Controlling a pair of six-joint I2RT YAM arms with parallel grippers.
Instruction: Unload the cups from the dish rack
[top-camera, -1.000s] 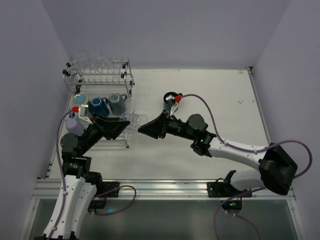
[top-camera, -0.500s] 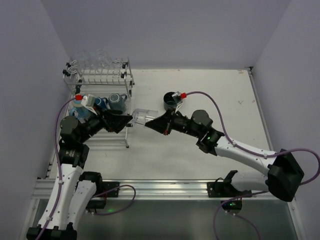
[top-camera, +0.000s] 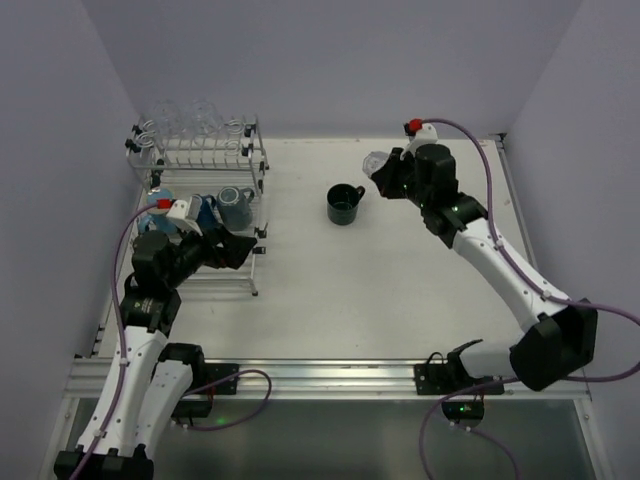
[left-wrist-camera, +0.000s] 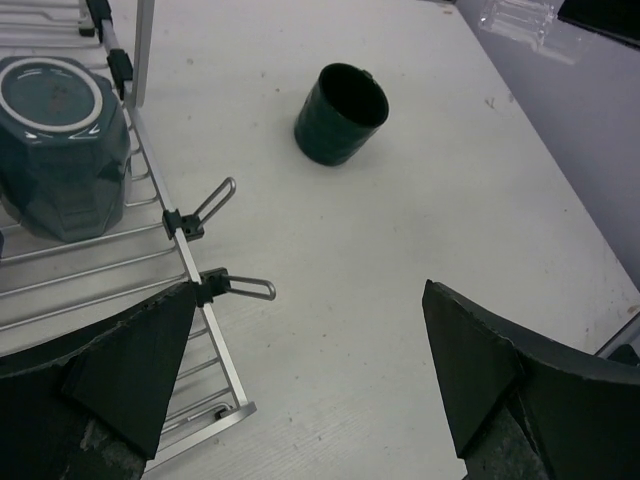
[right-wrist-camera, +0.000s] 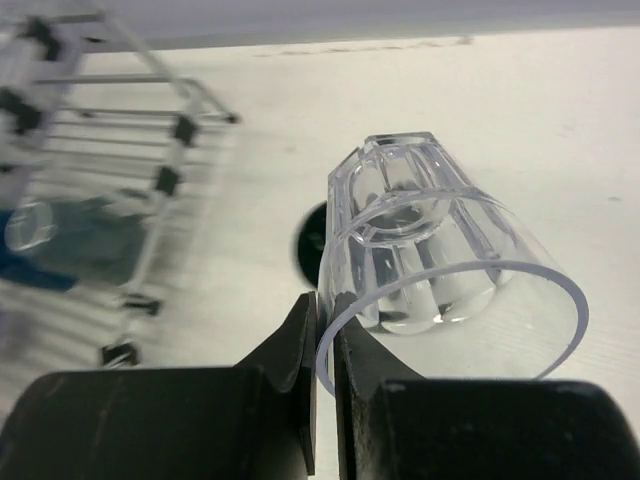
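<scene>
The glass tumbler (top-camera: 375, 163) (right-wrist-camera: 440, 260) has left the spot just right of the dish rack (top-camera: 262, 180) (left-wrist-camera: 190, 260), where both arms met on it. It now hangs well to the right of the rack, out past the dark green mug (top-camera: 343, 204) (left-wrist-camera: 340, 115). The right fingers (top-camera: 388, 175) (right-wrist-camera: 305, 330) carry it, pinched closed on the wall at its rim, one inside and one outside. It is tilted above the worktop (top-camera: 400, 290), with its mouth toward the wrist camera.

The left fingers (top-camera: 232, 248) (left-wrist-camera: 140, 360) have let go and drawn back to the rack's near right corner. They stand wide apart with nothing between them.

The dark green mug stands upright on the worktop between the rack and the tumbler, its handle pointing away from the rack.

On the rack's lower tier a grey mug (top-camera: 236, 206) (left-wrist-camera: 60, 150) sits upside down at the right edge. A blue mug (top-camera: 205, 208) is just left of it. On the upper tier stands a row of clear tumblers (top-camera: 200, 120).
</scene>
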